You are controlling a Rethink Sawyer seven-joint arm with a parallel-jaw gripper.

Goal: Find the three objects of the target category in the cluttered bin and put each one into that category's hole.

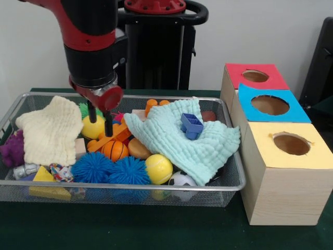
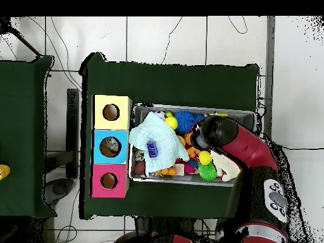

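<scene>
The long silver wire-mesh basket (image 1: pixel 156 186) sits on the dark green bench (image 1: pixel 156 229), packed so thickly that anything small and clear could lie buried; no clear plastic bottle with a pale blue band shows in either view, so the target objects are presumably hidden under the cloths or the heap. Left of the tool lies a cream quilted cloth (image 1: pixel 52 130), spread flat over that end, with a purple spiky ball (image 1: pixel 11 148) beyond it against the basket's left wall. The tool (image 1: pixel 100 119) hangs nearly straight down above the pile, its two dark fingers a little apart with nothing gripped between them, tips just beside a yellow ball (image 1: pixel 92 127) – a pose that reads as probing or readying to move clutter, though that is a judgement. Just below it toward the camera sit a small orange basketball (image 1: pixel 115 150) and two blue spiky balls (image 1: pixel 109 169), then a yellow ball (image 1: pixel 158 169). Right of the tool a pale mint quilted cloth (image 1: pixel 192 140) drapes across the heap, carrying a small blue plastic frame (image 1: pixel 191 125) – the likeliest cover for a bottle. Further right, outside the basket, stand three pale wooden boxes with round holes, topped red (image 1: pixel 255 76), blue (image 1: pixel 270 105) and yellow (image 1: pixel 291 145). The overhead view shows the bench on a pale tiled floor with cables trailing; behind the robot is a plain white wall.
</scene>
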